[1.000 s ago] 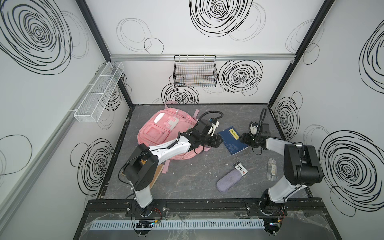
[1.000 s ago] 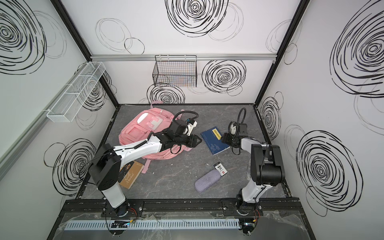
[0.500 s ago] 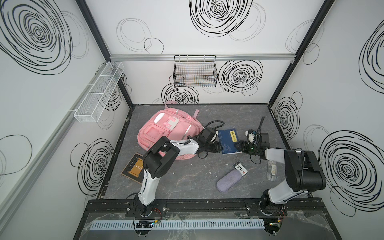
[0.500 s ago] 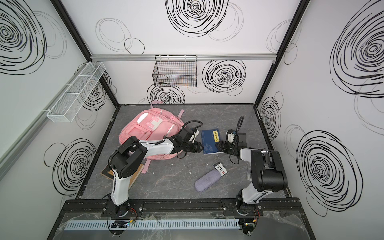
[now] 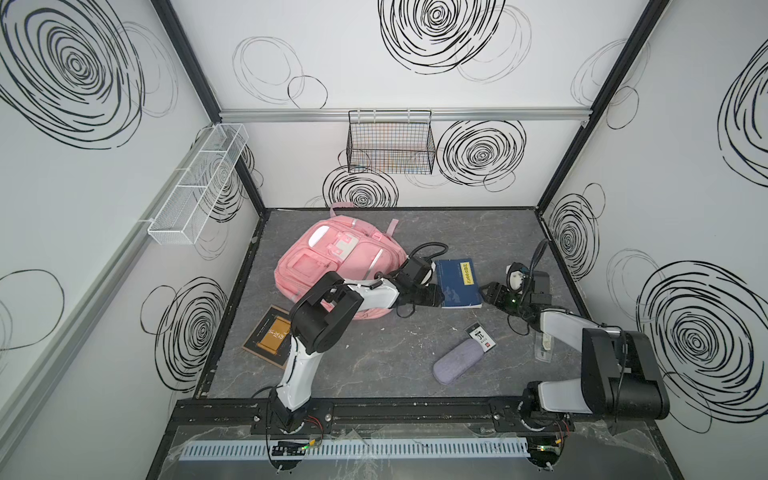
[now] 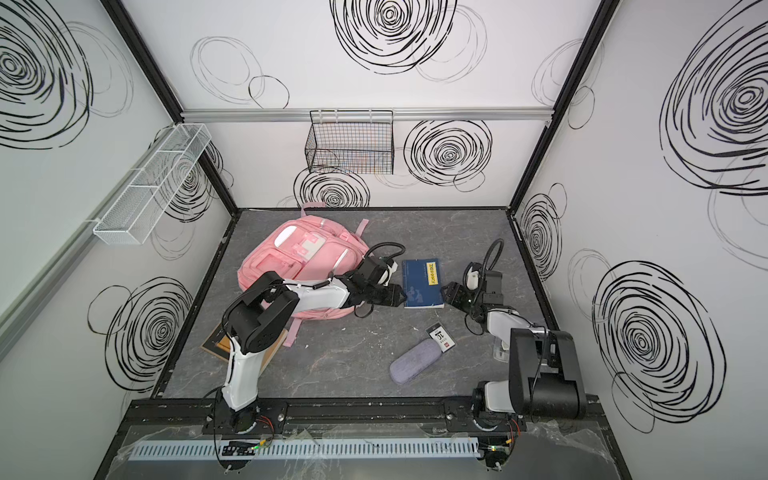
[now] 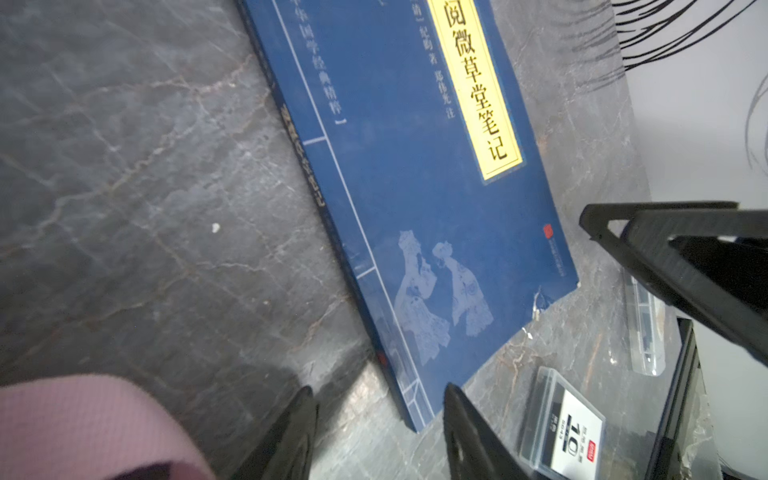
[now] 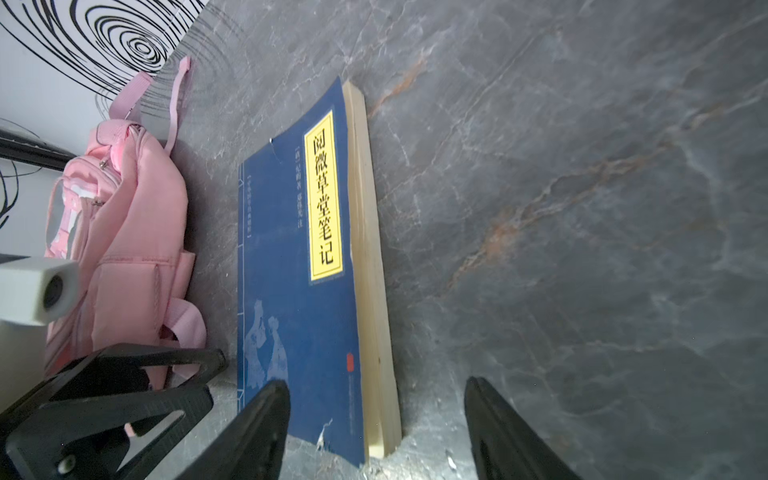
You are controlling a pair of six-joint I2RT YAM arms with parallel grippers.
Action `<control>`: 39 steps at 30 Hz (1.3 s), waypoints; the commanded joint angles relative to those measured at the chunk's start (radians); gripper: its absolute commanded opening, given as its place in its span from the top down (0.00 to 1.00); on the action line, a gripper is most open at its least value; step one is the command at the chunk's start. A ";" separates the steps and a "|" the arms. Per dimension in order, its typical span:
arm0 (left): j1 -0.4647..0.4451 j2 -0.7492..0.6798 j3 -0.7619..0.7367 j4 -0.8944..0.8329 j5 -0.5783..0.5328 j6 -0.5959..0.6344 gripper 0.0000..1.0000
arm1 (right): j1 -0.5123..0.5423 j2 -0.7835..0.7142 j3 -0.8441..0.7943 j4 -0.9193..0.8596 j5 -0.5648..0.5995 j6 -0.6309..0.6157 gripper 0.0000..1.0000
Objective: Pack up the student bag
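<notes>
Our left pincer (image 7: pixel 379 386) and right pincer (image 8: pixel 377 380) are both open, gripping nothing, one at each side of the blue book (image 5: pixel 459 282). The pink student bag (image 5: pixel 332 266) lies on the tabletop (image 5: pixel 374 353) just beside it.
</notes>
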State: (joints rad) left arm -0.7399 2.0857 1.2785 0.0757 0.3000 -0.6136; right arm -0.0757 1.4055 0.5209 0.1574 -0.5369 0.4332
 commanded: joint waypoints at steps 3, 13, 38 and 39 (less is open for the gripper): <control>0.025 0.059 0.086 -0.004 -0.007 0.007 0.47 | 0.024 0.157 0.129 -0.051 0.031 -0.025 0.31; 0.017 0.121 0.108 0.015 0.053 -0.027 0.49 | 0.132 0.313 0.185 0.009 -0.169 0.029 0.36; 0.046 0.046 0.020 0.092 0.109 -0.061 0.50 | 0.081 0.180 0.141 0.069 -0.319 0.125 0.79; 0.053 0.028 0.018 0.092 0.115 -0.062 0.50 | 0.078 0.167 0.152 0.045 -0.314 0.109 0.83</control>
State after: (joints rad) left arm -0.7010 2.1639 1.3231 0.1875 0.3901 -0.6628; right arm 0.0093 1.6276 0.6426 0.2543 -0.8490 0.5884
